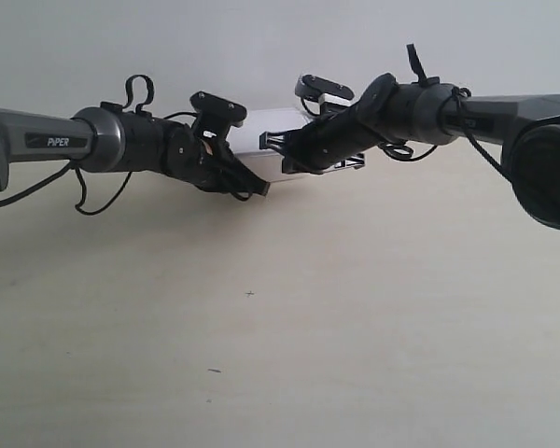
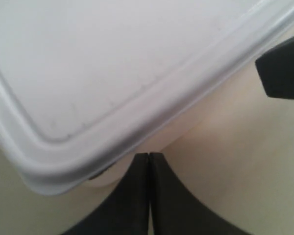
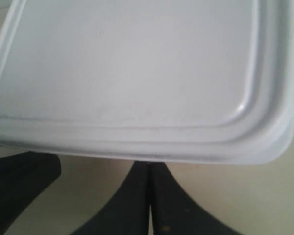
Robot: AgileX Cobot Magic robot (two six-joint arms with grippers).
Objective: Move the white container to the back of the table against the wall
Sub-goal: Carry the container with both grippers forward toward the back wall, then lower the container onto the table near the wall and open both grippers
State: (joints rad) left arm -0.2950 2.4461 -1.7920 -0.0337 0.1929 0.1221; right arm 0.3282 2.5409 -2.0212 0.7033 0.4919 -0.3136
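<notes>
Since both grippers sit at one side of the white container [image 2: 112, 73], treat this step as a push, not a pick. On the left gripper [image 2: 148, 161] the jaws are closed on nothing, tips meeting right at the rim of the lid [image 3: 127, 63] by a rounded corner. On the right gripper [image 3: 149, 169] the jaws are likewise closed and empty, tips at the long lid edge. Advance both arms at equal rate toward the wall [image 1: 261, 47] so the container slides square; uneven travel will likely yaw it. Apply force low on the body, not on the rim (a snap-on lid may lift if pushed from beneath). Stop at approx. first rise in resistance. Position ref.: container rests on the table [image 1: 280, 327] at its far side, between the two grippers, near the wall; whether it touches the wall cannot be told from the ext. view. Appearance: white plastic, rectangular, rounded corners, flat lid w/ raised perimeter rim, faint scuffs on top; lid appears seated.
</notes>
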